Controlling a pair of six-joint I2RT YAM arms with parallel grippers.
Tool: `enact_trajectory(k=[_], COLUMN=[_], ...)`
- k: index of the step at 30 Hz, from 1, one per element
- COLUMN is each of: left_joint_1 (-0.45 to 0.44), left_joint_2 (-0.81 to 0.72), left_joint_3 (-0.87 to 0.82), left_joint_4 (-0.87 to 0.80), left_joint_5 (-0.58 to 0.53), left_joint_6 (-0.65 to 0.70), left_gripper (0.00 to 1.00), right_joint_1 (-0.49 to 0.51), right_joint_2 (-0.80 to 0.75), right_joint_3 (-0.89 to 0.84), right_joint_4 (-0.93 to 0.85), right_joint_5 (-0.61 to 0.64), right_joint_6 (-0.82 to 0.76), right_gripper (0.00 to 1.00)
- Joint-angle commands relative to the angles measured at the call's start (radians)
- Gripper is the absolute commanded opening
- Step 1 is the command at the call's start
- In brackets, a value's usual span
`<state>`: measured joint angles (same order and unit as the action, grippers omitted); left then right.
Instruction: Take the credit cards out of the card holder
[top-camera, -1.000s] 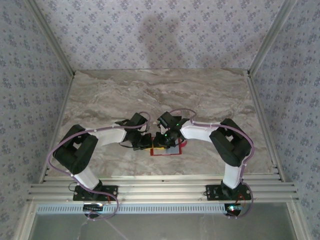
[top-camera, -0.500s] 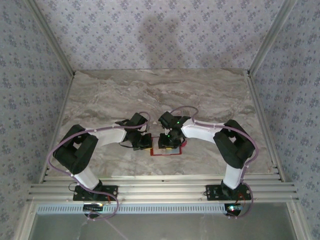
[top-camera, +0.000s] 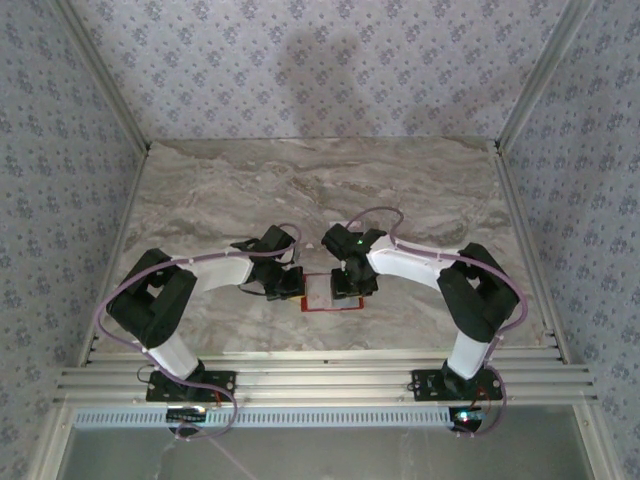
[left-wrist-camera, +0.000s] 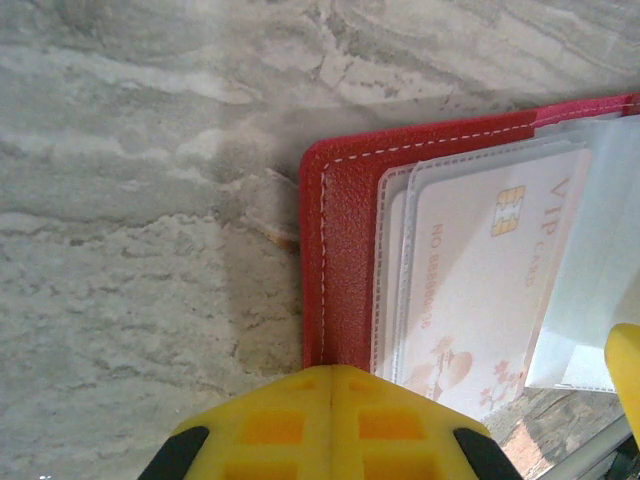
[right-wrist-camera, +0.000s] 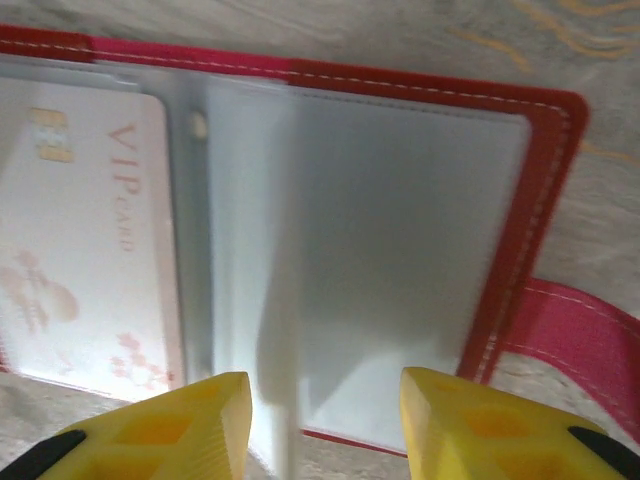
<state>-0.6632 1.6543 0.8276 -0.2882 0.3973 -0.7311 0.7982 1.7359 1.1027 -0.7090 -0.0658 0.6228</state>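
The red card holder (top-camera: 330, 296) lies open on the marble table between both grippers. A pale VIP credit card (left-wrist-camera: 480, 270) with a gold chip sits inside a clear sleeve on its left half; the same card (right-wrist-camera: 90, 250) shows in the right wrist view. My left gripper (left-wrist-camera: 332, 375) is shut, its tips resting on the holder's red left edge (left-wrist-camera: 345, 260). My right gripper (right-wrist-camera: 325, 400) is open above the holder's right half, and a loose clear sleeve leaf (right-wrist-camera: 280, 380) stands blurred between its fingers. The red tab (right-wrist-camera: 590, 320) sticks out at the right.
The marble table (top-camera: 200, 190) stretches far and to both sides of the holder. Patterned walls enclose it on three sides. A metal rail (top-camera: 320, 375) runs along the near edge by the arm bases.
My right gripper has shifted a little to the right over the holder, uncovering more of its left half. The left gripper and the holder have stayed put.
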Motion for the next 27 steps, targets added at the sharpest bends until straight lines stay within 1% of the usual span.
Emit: enact_trajectory(k=[1, 7, 11, 15, 19, 22, 25, 27], left_joint_1=[-0.005, -0.006, -0.008, -0.017, -0.023, -0.031, -0.039, -0.042], left_joint_2=[0.029, 0.021, 0.006, -0.001, -0.004, 0.002, 0.016, 0.026], left_joint_3=[0.021, 0.038, 0.049, 0.067, 0.088, 0.105, 0.121, 0.128], left_joint_4=[-0.034, -0.05, -0.061, -0.075, -0.086, -0.092, -0.098, -0.1], left_joint_5=[0.002, 0.003, 0.0, 0.0, -0.002, -0.002, 0.0, -0.001], left_joint_6=[0.011, 0.014, 0.013, 0.014, 0.012, 0.016, 0.021, 0.022], left_gripper=[0.04, 0.04, 0.04, 0.04, 0.04, 0.04, 0.04, 0.04], right_joint_1=[-0.006, -0.016, -0.028, -0.043, -0.066, -0.082, -0.088, -0.088], right_joint_2=[-0.029, -0.054, -0.091, -0.145, -0.187, -0.195, -0.184, -0.173], right_joint_3=[0.022, 0.017, 0.001, -0.038, -0.084, -0.122, -0.142, -0.145], right_joint_4=[-0.089, -0.14, -0.128, -0.056, 0.053, 0.175, 0.244, 0.269], right_joint_5=[0.089, 0.167, 0.17, 0.096, -0.022, -0.117, -0.189, -0.216], right_joint_6=[-0.026, -0.026, -0.022, -0.015, -0.006, 0.018, 0.051, 0.062], right_gripper=[0.45, 0.44, 0.41, 0.37, 0.33, 0.32, 0.31, 0.3])
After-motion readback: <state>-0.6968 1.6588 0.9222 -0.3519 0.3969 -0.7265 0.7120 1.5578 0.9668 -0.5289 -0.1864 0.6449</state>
